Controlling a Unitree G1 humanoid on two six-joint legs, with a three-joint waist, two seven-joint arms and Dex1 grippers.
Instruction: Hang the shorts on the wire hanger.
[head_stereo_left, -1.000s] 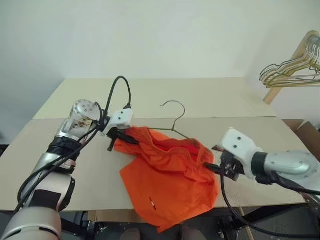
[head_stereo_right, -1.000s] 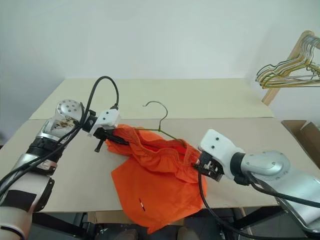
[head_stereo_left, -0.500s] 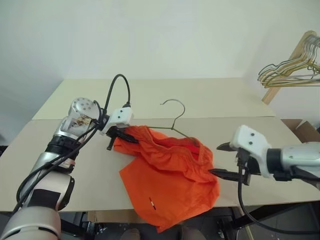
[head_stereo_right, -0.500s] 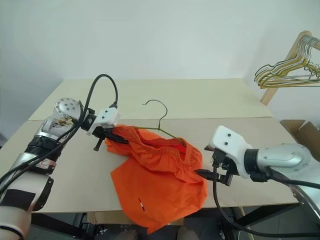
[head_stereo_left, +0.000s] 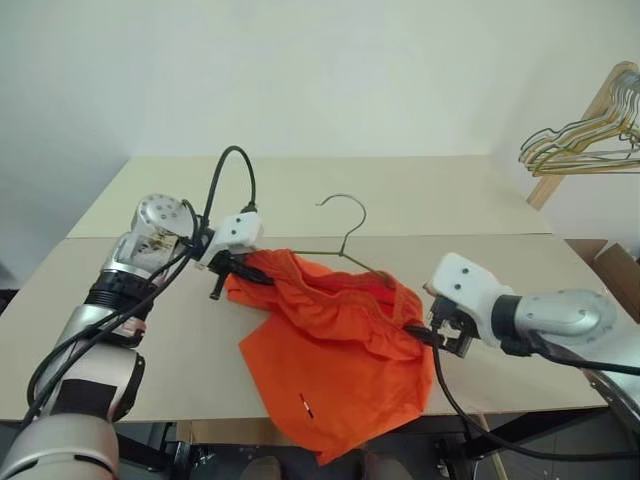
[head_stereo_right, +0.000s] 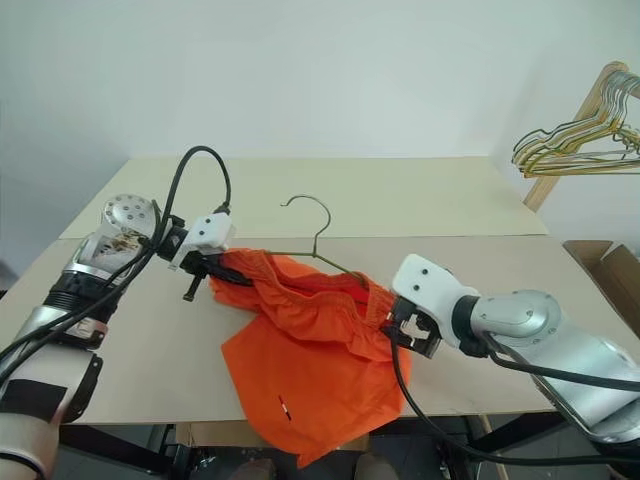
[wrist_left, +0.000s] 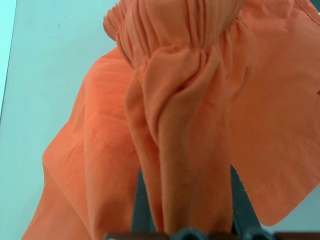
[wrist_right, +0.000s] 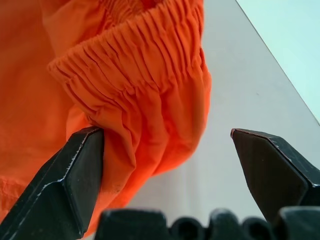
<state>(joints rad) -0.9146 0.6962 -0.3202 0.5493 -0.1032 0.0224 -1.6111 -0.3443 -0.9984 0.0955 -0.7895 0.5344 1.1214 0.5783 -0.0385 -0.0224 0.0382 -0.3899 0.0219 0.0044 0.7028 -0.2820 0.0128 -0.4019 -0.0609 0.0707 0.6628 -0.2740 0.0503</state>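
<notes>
Left eye view: shorts (head_stereo_left: 335, 355) at frame centre on the counter (head_stereo_left: 180, 340), draped over the wire hanger (head_stereo_left: 345, 232); left hand (head_stereo_left: 240, 268) clamps the waistband at centre left, right hand (wrist_right: 167, 170) stands wide, one finger (wrist_right: 70, 180) touching fabric

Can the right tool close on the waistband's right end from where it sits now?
Probably yes. The right tool is open at the shorts; one finger already touches the gathered waistband, and nothing blocks the gap.

Head pair looks down over table (head_stereo_left: 150, 340) — wrist cameras close on shorts (wrist_right: 135, 85).
</notes>
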